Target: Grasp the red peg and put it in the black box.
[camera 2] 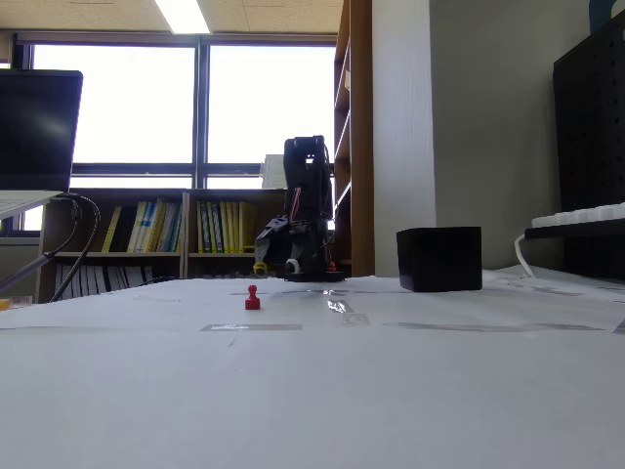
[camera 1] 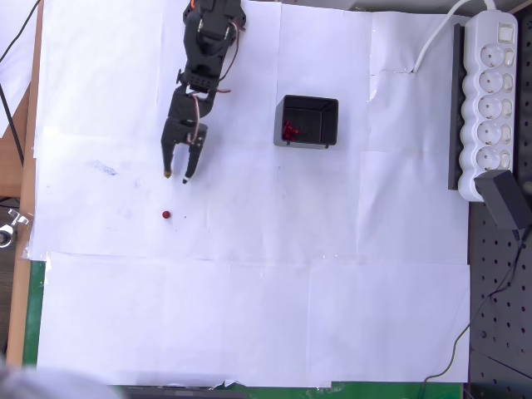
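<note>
black box holds red pieces; red peg stands loose on the worktop

the black box (camera 1: 307, 121) sits on the white paper toward the far edge of the worktop (camera 1: 249, 316), a little right of centre in the overhead view. its walls are thick and dark, and inside, against its left wall, lies a small cluster of bright red pieces (camera 1: 289, 130); their exact shape is too small to tell. in the fixed view the box (camera 2: 439, 259) shows as a dark block to the right of the arm, its inside hidden.

the red peg (camera 1: 166, 214) stands by itself on the paper, left of centre, well apart from the box. in the fixed view it (camera 2: 252, 298) is upright, with a round head over a wider foot.

the tool (camera 1: 177, 175) hangs just beyond the peg on its far side, fingers pointing toward it, spread a moderate way apart and holding nothing. one fingertip is orange, the other pale.

the worktop is covered with taped white paper sheets, with a faint smudge near its left edge. a white power strip (camera 1: 489, 100) lies along the right edge at the far corner, a black power adapter (camera 1: 505, 199) plugged in at its near end. behind the worktop the room has large bright windows, low bookshelves (camera 2: 176, 230) and a tall wooden shelf.
</note>
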You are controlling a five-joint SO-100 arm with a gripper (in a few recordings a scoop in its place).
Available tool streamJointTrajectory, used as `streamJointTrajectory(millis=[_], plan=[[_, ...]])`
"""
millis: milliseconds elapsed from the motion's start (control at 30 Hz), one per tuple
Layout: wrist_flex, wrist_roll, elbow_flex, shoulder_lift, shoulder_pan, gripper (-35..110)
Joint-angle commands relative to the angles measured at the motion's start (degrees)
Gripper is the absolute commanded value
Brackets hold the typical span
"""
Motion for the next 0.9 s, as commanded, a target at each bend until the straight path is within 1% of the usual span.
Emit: streamJointTrajectory(millis=[0, 100, 233, 267, 467, 533, 867], plan=[[-1.5, -1.8, 5.1, 1.1, 1.0, 19], [-1.5, -2.4, 6.6, 2.9, 1.1, 25], [-1.4, -2.4, 9.2, 5.5, 0.4, 25], [-1.4, -2.5, 10.0, 6.3, 0.4, 28], [-1.4, -1.6, 15.7, 9.7, 0.5, 30], [0.9, -1.1, 17.2, 10.1, 0.4, 30], [0.9, -1.1, 23.6, 15.1, 1.1, 30]])
